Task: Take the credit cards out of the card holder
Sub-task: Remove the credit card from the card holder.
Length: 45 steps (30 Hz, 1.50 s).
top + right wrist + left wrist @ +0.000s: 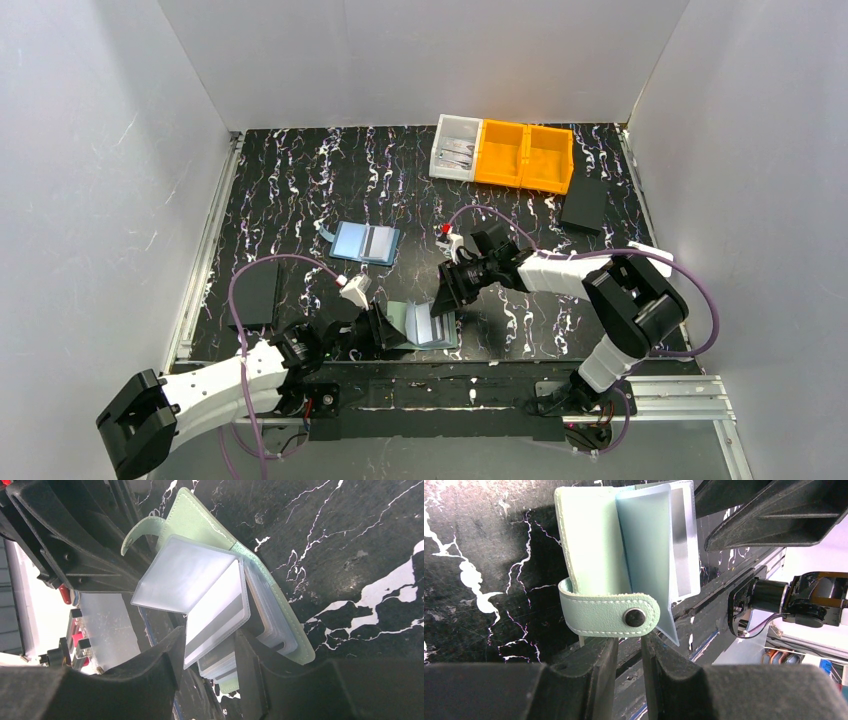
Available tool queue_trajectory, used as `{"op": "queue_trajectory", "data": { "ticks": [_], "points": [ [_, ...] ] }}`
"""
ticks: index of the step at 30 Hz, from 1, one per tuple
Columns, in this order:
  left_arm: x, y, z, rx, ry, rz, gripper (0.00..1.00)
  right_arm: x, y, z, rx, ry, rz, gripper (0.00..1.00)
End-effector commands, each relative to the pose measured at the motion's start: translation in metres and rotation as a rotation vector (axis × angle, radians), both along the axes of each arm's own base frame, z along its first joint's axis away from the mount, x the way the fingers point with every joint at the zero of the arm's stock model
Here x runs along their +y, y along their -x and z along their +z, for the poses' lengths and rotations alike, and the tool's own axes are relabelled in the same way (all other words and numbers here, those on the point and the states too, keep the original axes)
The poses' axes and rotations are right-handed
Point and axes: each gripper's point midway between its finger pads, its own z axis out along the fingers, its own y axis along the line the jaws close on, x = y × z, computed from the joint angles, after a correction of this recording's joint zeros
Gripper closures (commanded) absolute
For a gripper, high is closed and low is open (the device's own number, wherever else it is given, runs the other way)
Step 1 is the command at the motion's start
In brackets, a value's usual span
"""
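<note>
We see the holder (440, 330) lying open near the front edge of the table (300, 190), between our two grippers. It is sage-green and soft, stitched along the rim, with rounded corners. Its snap tab (609, 615) curls up from the edge of the left cover, stud showing. Clear sleeves (180, 575) fan up from the spine, and the cards (272, 622) sit stacked in those on the right cover; their colours we cannot tell. The right gripper (210, 637) has its jaws apart, one lifted sleeve between them. The left gripper (629, 642) sits just under the tab, jaws nearly together; whether they pinch the cover we cannot tell. Farther back lie a second, blue card holder, open, and orange bins (525, 155)
</note>
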Motion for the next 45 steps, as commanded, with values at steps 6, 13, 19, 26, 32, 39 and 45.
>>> {"op": "queue_trajectory", "data": {
  "ticks": [6, 13, 19, 26, 32, 39, 45],
  "points": [
    [-0.001, -0.001, 0.004, -0.017, 0.023, 0.006, 0.77, 0.003, 0.000, -0.002, 0.001, -0.015, 0.003, 0.55],
    [-0.001, -0.006, 0.013, -0.048, 0.054, 0.029, 0.76, 0.003, 0.000, -0.004, 0.007, -0.011, -0.002, 0.59],
    [-0.002, -0.009, 0.025, -0.089, 0.082, 0.031, 0.75, 0.005, -0.005, -0.009, 0.014, 0.011, -0.022, 0.77],
    [0.022, -0.018, 0.079, -0.244, 0.116, 0.108, 0.55, 0.008, -0.011, -0.008, 0.001, 0.013, -0.031, 0.99],
    [0.010, -0.009, 0.151, -0.344, 0.297, 0.037, 0.34, 0.011, -0.017, 0.001, -0.028, -0.012, -0.043, 0.99],
    [-0.070, -0.009, 0.163, -0.210, 0.268, -0.206, 0.48, 0.010, -0.021, 0.002, -0.040, -0.016, -0.054, 0.99],
    [-0.096, -0.023, 0.112, -0.069, 0.129, -0.185, 0.67, 0.005, -0.028, 0.005, -0.054, -0.023, -0.076, 0.99]
  ]
}}
